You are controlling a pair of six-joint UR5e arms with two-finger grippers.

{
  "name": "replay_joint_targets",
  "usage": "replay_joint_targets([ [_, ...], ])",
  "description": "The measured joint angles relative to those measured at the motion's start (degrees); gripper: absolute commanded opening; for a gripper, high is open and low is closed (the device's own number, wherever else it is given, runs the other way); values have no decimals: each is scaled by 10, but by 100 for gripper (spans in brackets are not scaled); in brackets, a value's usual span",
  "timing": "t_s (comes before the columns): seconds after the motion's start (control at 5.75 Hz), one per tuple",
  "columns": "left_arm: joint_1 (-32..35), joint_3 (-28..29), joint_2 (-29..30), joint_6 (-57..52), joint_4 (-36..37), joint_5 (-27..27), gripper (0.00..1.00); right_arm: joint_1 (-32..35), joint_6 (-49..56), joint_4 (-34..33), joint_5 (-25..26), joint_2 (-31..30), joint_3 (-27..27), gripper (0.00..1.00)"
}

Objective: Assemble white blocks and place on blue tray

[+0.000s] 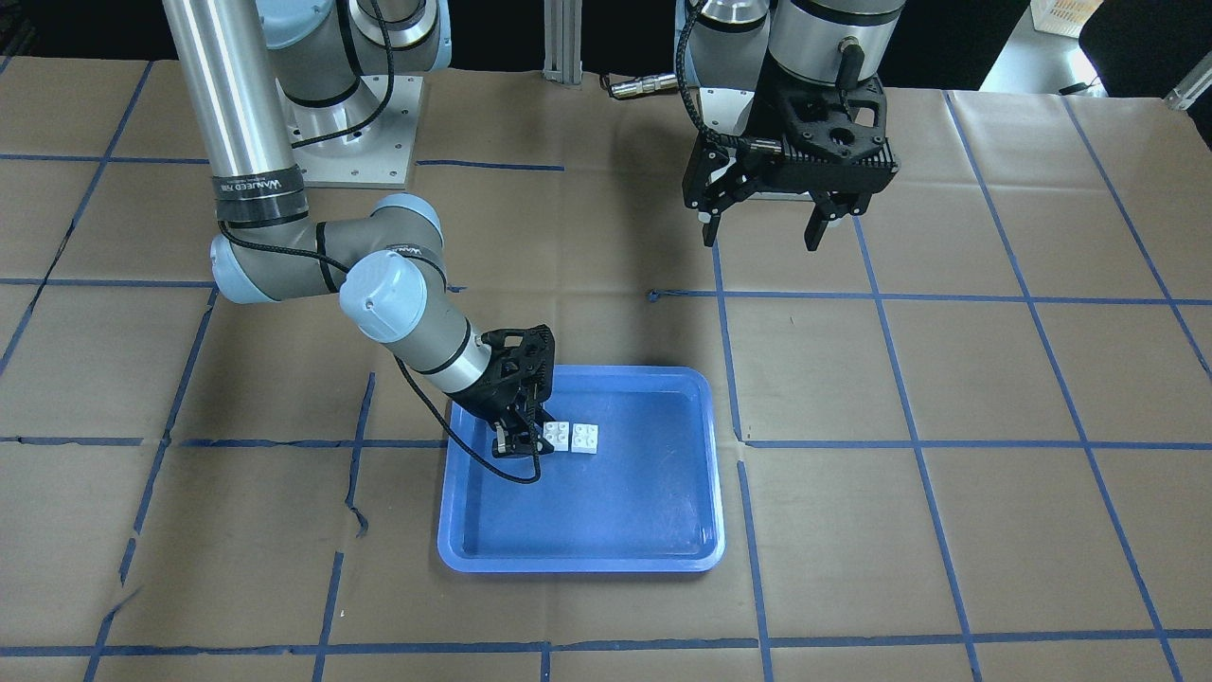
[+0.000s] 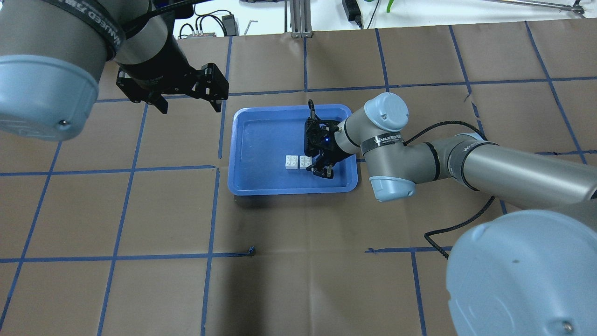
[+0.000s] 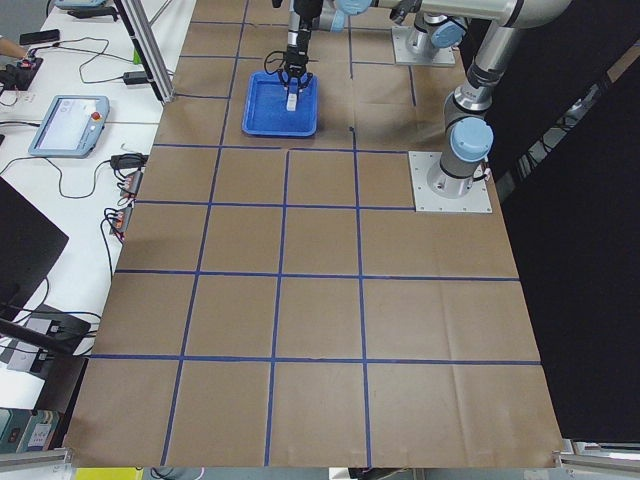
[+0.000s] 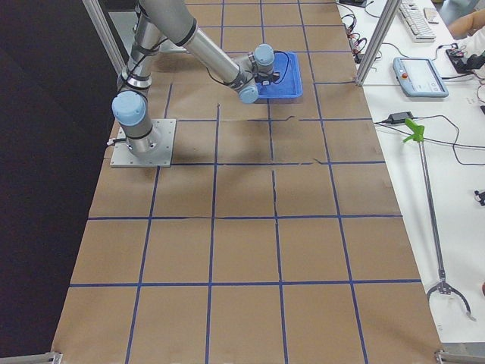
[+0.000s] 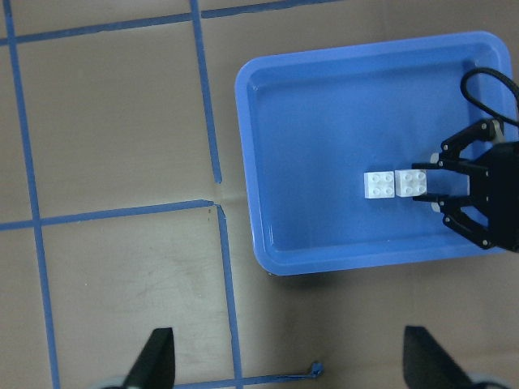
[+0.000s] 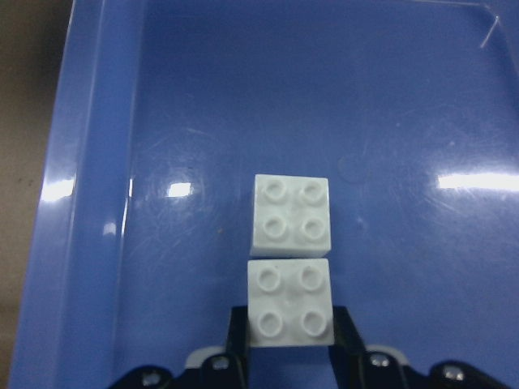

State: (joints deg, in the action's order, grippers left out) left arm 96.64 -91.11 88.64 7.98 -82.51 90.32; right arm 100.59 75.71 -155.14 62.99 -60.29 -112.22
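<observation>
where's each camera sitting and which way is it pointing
front-facing: across the table, faces the robot, steeply down; left arm, right arm, tray.
overhead: behind the robot, looks forward and down; both arms, left gripper open.
exterior left: table's left end, looks along it; both arms.
exterior right: table's right end; right arm reaching the tray.
left wrist: high, looks down on tray, blocks, right gripper; own fingertips below.
right wrist: low, close; own gripper around one block.
shared: front-facing and overhead: blocks side by side in tray.

Two white blocks (image 5: 395,184) side by side in blue tray (image 5: 324,105); right tool (image 5: 428,183) grips nearer one.
</observation>
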Motion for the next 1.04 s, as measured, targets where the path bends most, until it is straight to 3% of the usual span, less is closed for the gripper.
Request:
replay_joint_targets([
  [1.04,-27,3,-1,16,16,-3,99,4,-2,-7,-1,1,1,25],
])
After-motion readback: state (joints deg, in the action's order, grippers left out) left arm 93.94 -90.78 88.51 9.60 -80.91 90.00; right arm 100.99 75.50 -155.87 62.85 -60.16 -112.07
